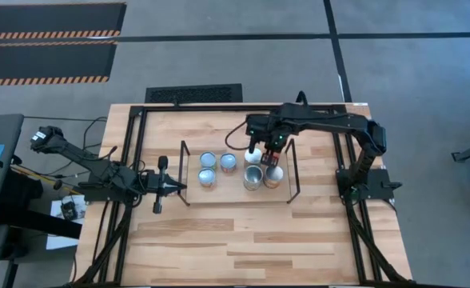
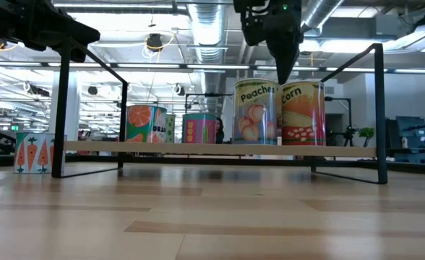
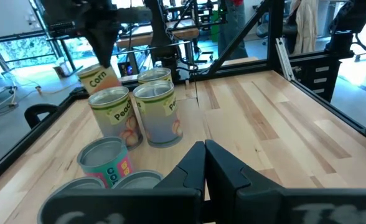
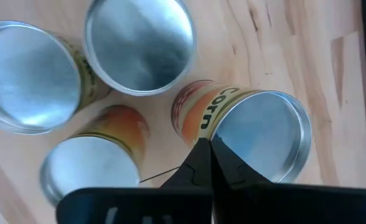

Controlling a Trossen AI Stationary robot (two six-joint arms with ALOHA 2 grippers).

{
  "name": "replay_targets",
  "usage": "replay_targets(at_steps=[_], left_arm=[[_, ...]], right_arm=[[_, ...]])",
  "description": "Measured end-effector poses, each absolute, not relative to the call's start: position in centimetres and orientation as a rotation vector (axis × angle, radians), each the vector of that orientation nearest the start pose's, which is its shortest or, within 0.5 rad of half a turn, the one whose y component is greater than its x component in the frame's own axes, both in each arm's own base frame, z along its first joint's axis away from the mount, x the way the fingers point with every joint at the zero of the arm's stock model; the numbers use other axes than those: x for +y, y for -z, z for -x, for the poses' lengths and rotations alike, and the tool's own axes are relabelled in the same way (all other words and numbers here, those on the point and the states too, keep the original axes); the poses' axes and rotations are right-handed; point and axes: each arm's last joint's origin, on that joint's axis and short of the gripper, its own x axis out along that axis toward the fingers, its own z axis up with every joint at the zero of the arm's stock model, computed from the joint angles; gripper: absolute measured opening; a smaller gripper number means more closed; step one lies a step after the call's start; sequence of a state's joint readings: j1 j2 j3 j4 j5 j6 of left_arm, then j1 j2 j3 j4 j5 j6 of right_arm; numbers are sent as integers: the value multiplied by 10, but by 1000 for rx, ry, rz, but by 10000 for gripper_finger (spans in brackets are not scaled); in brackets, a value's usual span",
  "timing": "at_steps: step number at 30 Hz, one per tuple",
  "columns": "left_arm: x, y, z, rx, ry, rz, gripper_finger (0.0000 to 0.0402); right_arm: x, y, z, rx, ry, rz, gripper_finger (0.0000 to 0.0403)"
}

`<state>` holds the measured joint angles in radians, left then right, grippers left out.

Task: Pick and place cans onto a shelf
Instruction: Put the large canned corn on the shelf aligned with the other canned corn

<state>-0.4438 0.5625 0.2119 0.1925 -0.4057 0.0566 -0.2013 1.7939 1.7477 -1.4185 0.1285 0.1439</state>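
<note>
The shelf (image 1: 219, 194) is a low black-wire rack with a light wood board (image 2: 162, 149) at the table's middle. Several cans stand upright on it: three small ones (image 1: 209, 159) at its left and wider ones (image 1: 253, 178) at its right, among them a Peaches can (image 2: 254, 112) and a Corn can (image 2: 301, 113). My right gripper (image 1: 272, 157) is shut and points down over the gap between these two, its tips (image 4: 206, 148) at the Corn can's top rim (image 4: 223, 127). My left gripper (image 1: 167, 186) is shut and empty, just outside the shelf's left end. My right gripper stands with its shut fingertips at the Corn can's top rim, coming from above and pointing down. I cannot tell whether they touch the can. The can stands upright on the shelf board.
Black frame rails (image 1: 131, 160) run along the table's left and right sides. The shelf's wire uprights (image 2: 377, 108) stand close to the right gripper. A carrot-labelled can (image 2: 33, 152) shows left of the shelf in the low view. Bare wood lies toward the table's near edge (image 1: 243, 248).
</note>
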Motion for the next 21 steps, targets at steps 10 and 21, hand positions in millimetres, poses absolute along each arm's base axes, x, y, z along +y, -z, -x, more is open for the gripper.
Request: replay_targets(at_steps=[10, 21], left_arm=[[-50, -202, -132, 143, 42, -122, 0], [-50, -202, -132, 143, 42, -122, 0]], right_arm=[[-58, -306, -329, 1467, 376, -230, 3], [-49, -293, -331, 1481, 330, -267, 7]])
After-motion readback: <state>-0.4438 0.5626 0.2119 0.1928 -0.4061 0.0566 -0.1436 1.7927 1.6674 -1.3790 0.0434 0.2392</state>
